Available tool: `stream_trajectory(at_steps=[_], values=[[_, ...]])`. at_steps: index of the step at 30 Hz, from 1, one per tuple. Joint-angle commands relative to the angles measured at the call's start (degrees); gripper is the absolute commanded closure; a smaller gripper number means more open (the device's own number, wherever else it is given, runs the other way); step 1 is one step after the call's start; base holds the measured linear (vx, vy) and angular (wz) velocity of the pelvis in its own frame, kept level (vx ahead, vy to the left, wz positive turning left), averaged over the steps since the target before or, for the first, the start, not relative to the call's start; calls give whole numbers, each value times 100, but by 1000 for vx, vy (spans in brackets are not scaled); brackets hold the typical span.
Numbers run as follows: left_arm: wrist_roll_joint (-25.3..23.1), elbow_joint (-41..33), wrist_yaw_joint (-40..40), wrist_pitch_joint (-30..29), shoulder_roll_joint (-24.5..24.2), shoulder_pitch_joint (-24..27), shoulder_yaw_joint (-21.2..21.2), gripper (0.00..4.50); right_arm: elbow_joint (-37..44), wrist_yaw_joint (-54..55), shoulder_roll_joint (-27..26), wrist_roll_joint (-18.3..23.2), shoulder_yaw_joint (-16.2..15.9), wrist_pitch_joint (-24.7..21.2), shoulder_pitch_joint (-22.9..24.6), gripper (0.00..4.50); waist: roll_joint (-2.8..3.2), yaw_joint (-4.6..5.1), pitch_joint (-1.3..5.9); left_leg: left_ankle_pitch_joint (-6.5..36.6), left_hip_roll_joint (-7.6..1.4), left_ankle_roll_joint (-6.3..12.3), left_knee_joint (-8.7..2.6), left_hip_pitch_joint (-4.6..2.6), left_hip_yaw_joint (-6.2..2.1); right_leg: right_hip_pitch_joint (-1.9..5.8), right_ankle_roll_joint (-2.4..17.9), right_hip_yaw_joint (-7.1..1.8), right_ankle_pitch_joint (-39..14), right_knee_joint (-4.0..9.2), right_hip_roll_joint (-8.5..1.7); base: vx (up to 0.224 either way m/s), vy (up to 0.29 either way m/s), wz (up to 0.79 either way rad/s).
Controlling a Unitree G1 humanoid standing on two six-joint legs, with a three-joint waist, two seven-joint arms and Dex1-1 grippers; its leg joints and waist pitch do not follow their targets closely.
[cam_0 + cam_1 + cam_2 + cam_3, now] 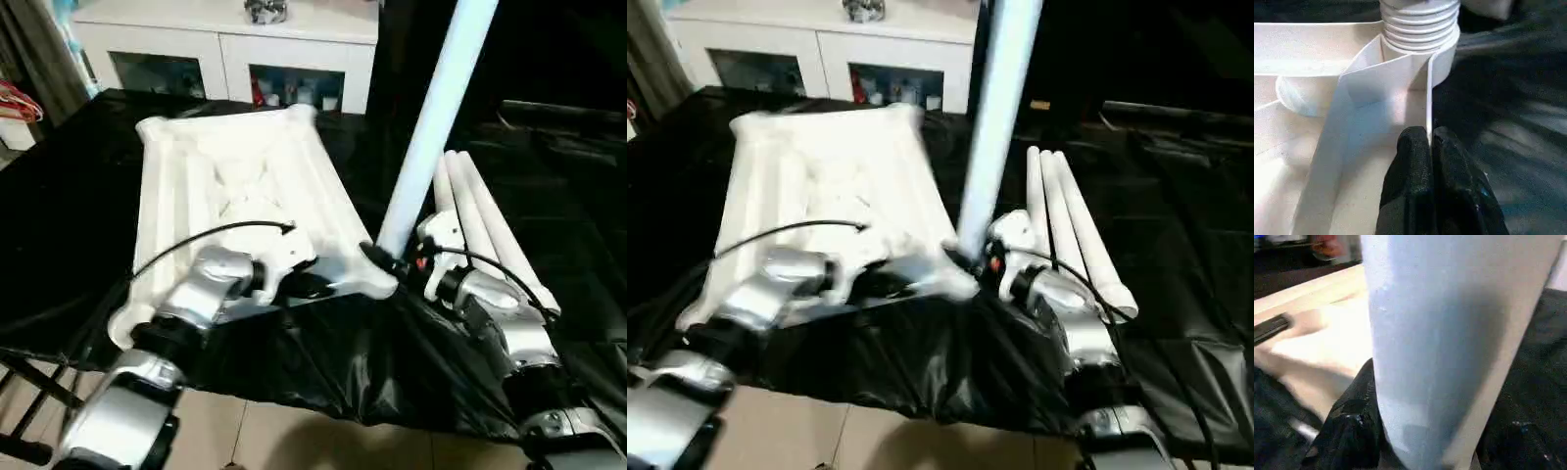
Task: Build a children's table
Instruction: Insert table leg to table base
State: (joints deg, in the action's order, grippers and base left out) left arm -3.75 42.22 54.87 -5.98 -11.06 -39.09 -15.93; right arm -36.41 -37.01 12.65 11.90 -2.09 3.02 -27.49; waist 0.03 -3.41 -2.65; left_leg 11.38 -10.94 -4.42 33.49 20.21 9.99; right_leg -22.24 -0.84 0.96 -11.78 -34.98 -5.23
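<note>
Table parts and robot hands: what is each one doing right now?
Tabletop: upside down, ribs up.
Standing leg: upright in the near corner socket.
Spare legs: three lying side by side.
Left gripper: shut on the tabletop's rim.
Right gripper: clamped on the standing leg.

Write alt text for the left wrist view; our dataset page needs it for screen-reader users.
The left pincer, two black fingers shut, pinches a thin upright rib on the underside of the white plastic table top. Just beyond, the threaded end of a table leg sits in the corner socket, over black sheeting.
</note>
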Motion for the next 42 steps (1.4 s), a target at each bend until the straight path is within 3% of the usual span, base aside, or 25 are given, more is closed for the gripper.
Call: stream_trajectory(at_steps=[1,5,8,13,16,17,18,21,23,28,32,38,42], values=[[216,-186,-484,39,212,-274,358,450,-526,185,-149,-213,-168,-221,261,257,-19,-24,292,1288,-152,121,-455,17,-20,201,1378,-129,-925,451,-226,0,0,0],[235,-304,-262,121,225,-193,251,450,-598,152,-212,-210,-185,-171,270,257,-10,-31,300,1132,-152,238,-449,37,-22,223,1448,-111,-528,418,-211,0,0,0],[248,-423,-78,134,206,-105,194,450,-752,212,-217,-294,-177,-109,243,257,23,-27,287,1351,-162,214,-465,15,-23,205,1473,-115,-747,441,-225,0,0,0],[326,-800,316,91,120,119,6,450,-1029,168,-166,-352,-128,-71,135,257,7,24,284,1471,-167,174,-484,36,-35,215,1415,-118,-973,455,-228,0,0,0],[366,-861,765,320,-35,217,-115,450,-662,-737,5,-147,-256,-82,292,257,-8,24,294,1414,-170,247,-470,32,-32,221,1448,-117,-839,448,-221,0,0,0],[369,-860,798,337,-47,221,-121,450,-621,-819,20,-128,-270,-81,311,257,-1,13,300,1317,-178,327,-452,28,-21,215,1498,-125,-600,434,-214,0,0,0],[479,-858,1105,396,-138,235,-110,450,-163,-1577,183,105,-422,-241,524,257,-18,-25,330,981,-167,478,-418,15,-10,259,1581,-121,-73,382,-211,0,0,0],[582,-780,1417,431,-258,184,-67,450,353,-2388,444,317,-671,-436,785,257,-11,-64,344,581,-164,740,-377,16,5,262,1780,-102,661,318,-199,0,0,0],[582,-771,1435,437,-269,179,-67,450,378,-2435,462,325,-690,-447,800,257,-9,-96,344,543,-179,782,-370,14,12,268,1812,-93,725,308,-195,0,0,0],[539,-522,1754,532,-489,27,-25,450,843,-3295,778,424,-971,-705,1067,257,0,-200,309,967,-209,608,-409,-20,27,236,1763,-94,-12,367,-210,0,0,0],[508,-375,1840,608,-558,-61,3,450,1038,-3505,848,471,-1021,-857,1145,257,5,-227,312,1000,-212,473,-429,-11,12,243,1695,-94,-154,367,-230,0,0,0],[482,-310,1450,568,-432,-103,166,450,526,-2602,491,261,-708,-593,892,257,-7,-206,311,1000,-200,383,-435,-11,15,221,1694,-98,-185,366,-245,0,0,0],[383,-232,782,460,-268,-154,281,450,-87,-1511,170,15,-435,-377,595,257,-10,-107,265,1496,-190,70,-506,-6,-25,206,1446,-119,-1226,455,-267,0,0,0]])
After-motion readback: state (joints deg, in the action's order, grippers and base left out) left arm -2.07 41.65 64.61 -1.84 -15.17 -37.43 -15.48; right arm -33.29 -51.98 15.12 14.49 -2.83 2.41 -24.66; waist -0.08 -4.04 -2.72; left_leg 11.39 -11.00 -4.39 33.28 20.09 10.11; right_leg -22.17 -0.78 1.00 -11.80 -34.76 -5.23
